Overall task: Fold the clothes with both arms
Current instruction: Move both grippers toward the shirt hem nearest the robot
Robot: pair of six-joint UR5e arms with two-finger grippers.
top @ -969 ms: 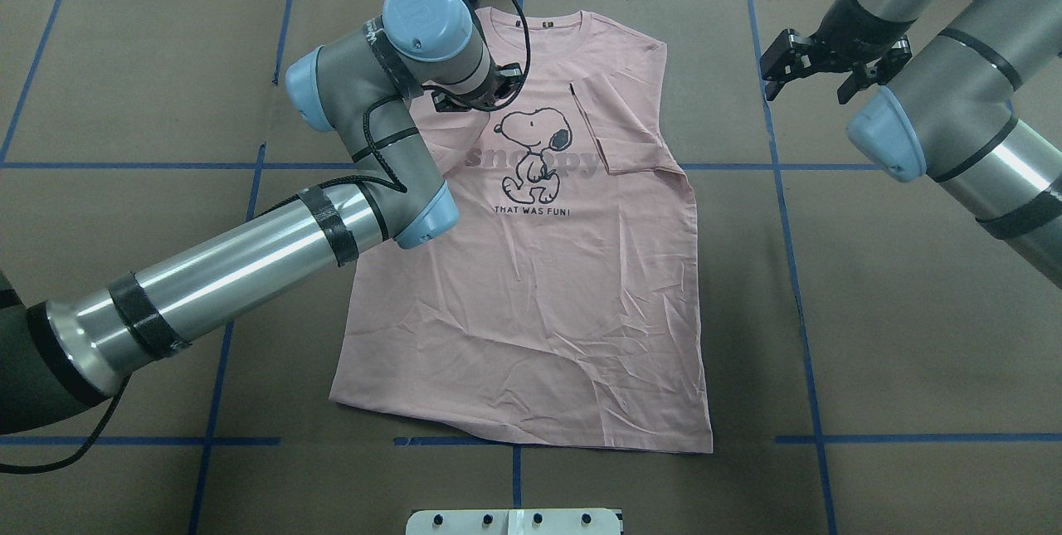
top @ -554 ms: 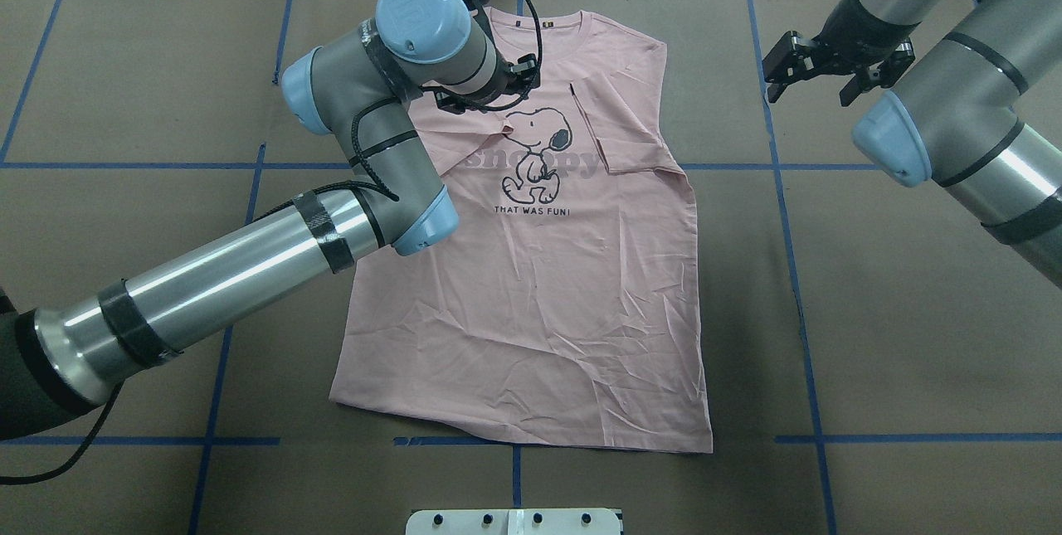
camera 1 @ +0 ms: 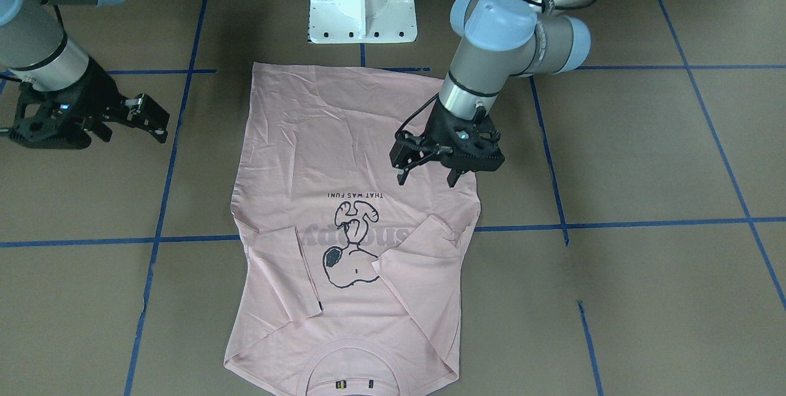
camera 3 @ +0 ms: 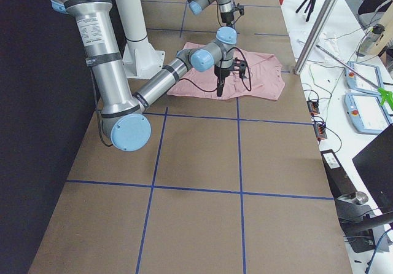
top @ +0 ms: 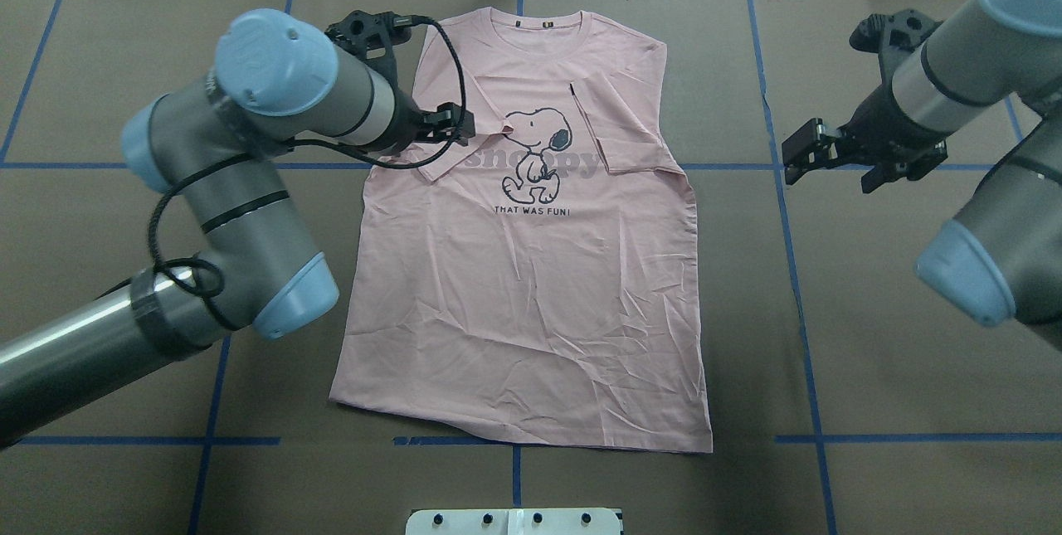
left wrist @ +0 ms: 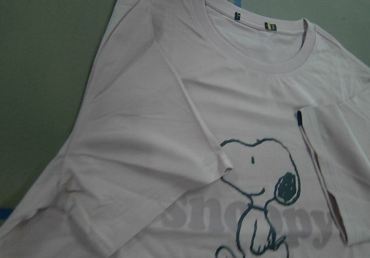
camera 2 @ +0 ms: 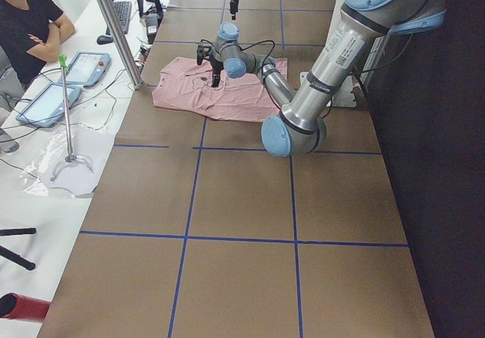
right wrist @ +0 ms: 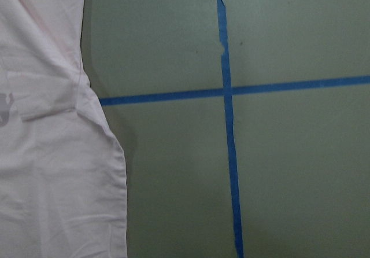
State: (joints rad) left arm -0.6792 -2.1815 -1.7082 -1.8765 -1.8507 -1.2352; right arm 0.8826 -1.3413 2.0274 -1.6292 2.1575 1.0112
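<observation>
While the shirt (top: 531, 286) lies flat on the tabletop (top: 871, 336), sleeves tucked in, the left gripper (camera 1: 427, 178) hangs open over its left edge, the right gripper (top: 828, 180) open beside its right. Both should probably pinch matching edges and lift evenly.

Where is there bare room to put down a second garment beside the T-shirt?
Free: the table right of the T-shirt, nearer the robot than the right gripper; also the far left corner. Crowded: the T-shirt's left edge, under the left gripper and left arm.
</observation>
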